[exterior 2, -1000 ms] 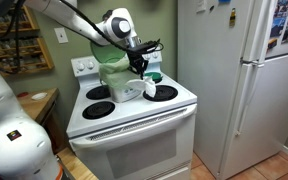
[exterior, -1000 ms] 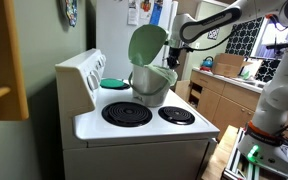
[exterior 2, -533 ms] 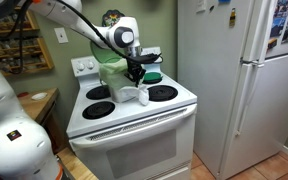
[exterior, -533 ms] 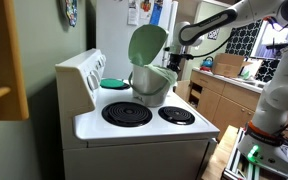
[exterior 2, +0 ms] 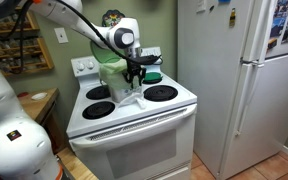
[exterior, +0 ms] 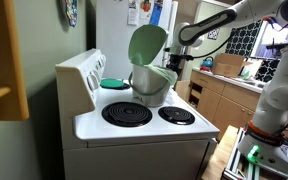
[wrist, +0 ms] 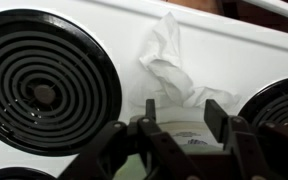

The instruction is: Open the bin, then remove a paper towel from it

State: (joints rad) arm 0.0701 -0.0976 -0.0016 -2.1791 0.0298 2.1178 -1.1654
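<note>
In an exterior view the bin [exterior: 152, 82] stands upright on the stove top, its lid [exterior: 147, 43] tipped back and its mouth facing up, probably for access. The claw [exterior: 174, 62] hangs beside the bin.

In an exterior view the paper towel [exterior 2: 130, 98] lies before the bin.

In the wrist view the claw is spread and empty, and the towel's long axis runs away from it.

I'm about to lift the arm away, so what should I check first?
1. The lid of the bin is open: ok.
2. The towel is out of the bin, on the stove: ok.
3. The towel is off both burners: ok, it lies between them.
4. The claw is open: ok, fingers apart.
5. The towel is free of the claw: ok, it lies below the fingers.
</note>
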